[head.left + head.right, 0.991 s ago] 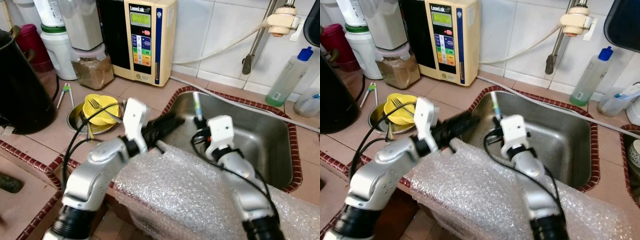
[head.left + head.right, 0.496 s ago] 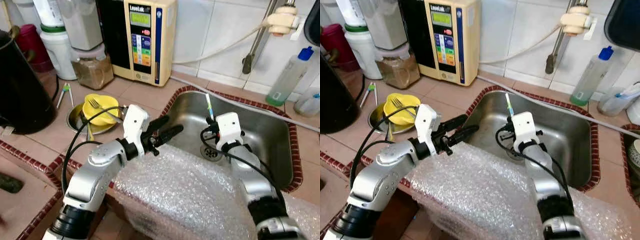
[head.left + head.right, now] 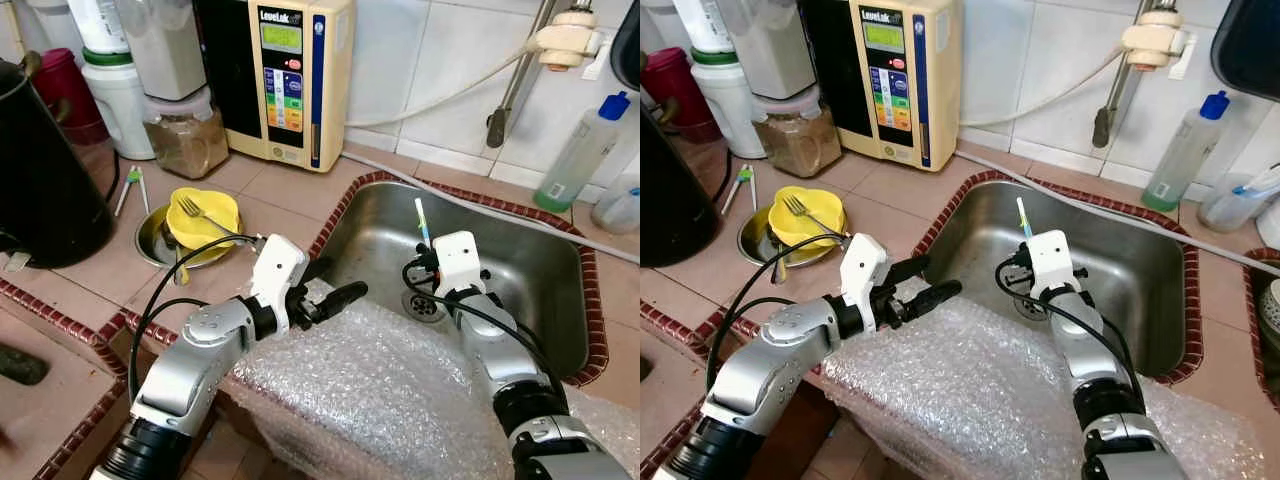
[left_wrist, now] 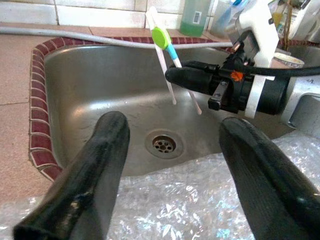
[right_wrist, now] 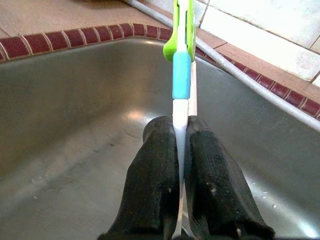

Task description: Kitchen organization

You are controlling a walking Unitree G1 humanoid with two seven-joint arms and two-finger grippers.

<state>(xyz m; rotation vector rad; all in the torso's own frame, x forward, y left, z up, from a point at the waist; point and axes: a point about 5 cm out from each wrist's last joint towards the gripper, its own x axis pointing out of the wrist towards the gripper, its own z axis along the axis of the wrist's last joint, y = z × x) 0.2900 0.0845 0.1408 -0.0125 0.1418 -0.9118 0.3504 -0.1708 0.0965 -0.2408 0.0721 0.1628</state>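
A: Status?
B: Early, I'd judge. My right gripper (image 5: 181,165) is clamped on the white utensil (image 5: 181,70), held upright above the sink (image 3: 520,290) near the drain (image 4: 163,145). Stowing it is left.
A: Left side?
B: Left gripper (image 4: 175,150) spread wide, holding nothing, over the bubble wrap (image 3: 400,390).

A countertop of pinkish-tan square tiles (image 3: 280,195) edged with dark red mosaic trim carries a recessed stainless-steel sink (image 3: 520,270). At the back against the white wall tiles stand a cream water ioniser with a coloured button panel (image 3: 290,75), a clear jar of brown powder (image 3: 185,140) and a white tub with a green lid. A large black pot (image 3: 40,180) sits at the robot's left. Near it lie green-handled tongs (image 3: 127,185) and a steel bowl holding a yellow dish with a fork (image 3: 195,225). A clear bottle of green liquid with a blue cap (image 3: 575,155) stands behind the sink. Bubble wrap (image 3: 390,390) drapes over the front edge.
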